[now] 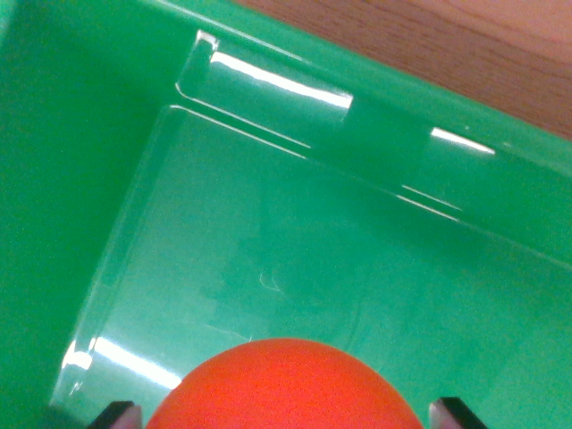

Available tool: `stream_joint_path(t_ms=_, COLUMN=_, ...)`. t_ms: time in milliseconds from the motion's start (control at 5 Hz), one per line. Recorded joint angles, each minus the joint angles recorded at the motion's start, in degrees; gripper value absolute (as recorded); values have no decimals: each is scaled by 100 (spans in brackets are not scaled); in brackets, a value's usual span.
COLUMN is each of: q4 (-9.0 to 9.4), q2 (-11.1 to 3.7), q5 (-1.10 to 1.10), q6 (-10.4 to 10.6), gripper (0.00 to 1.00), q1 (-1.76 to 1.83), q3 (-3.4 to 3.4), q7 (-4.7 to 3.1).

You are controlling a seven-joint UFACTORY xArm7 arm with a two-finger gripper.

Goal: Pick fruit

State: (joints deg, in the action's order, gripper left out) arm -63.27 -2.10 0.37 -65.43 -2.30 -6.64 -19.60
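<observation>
Orange fruit (284, 386) at six o'clock, gripper (286, 415) fingertips set on either side of it, grip cannot be told, glossy green bin (268, 232) beneath, wooden table (447, 45) at one o'clock.

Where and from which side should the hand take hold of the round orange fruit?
Grip the round orange fruit across its widest part, coming straight down from above: the hand already has a fingertip on either side, and the glossy green plastic bin walls block sideways approaches.
</observation>
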Motion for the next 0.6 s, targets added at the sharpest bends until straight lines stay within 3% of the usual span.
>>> stream_joint_path(t_ms=200, q4=0, q2=0, q5=0, q6=0, gripper=100, q1=0, q3=0, q7=0)
stream_joint_path(t_ms=400, q4=-145, q2=115, q5=16, q6=-260, gripper=100, q1=-5, q3=-3, q7=-10)
stream_joint_path(t_ms=600, q4=-145, q2=115, q5=16, q6=-260, gripper=100, q1=-5, q3=-3, q7=-10)
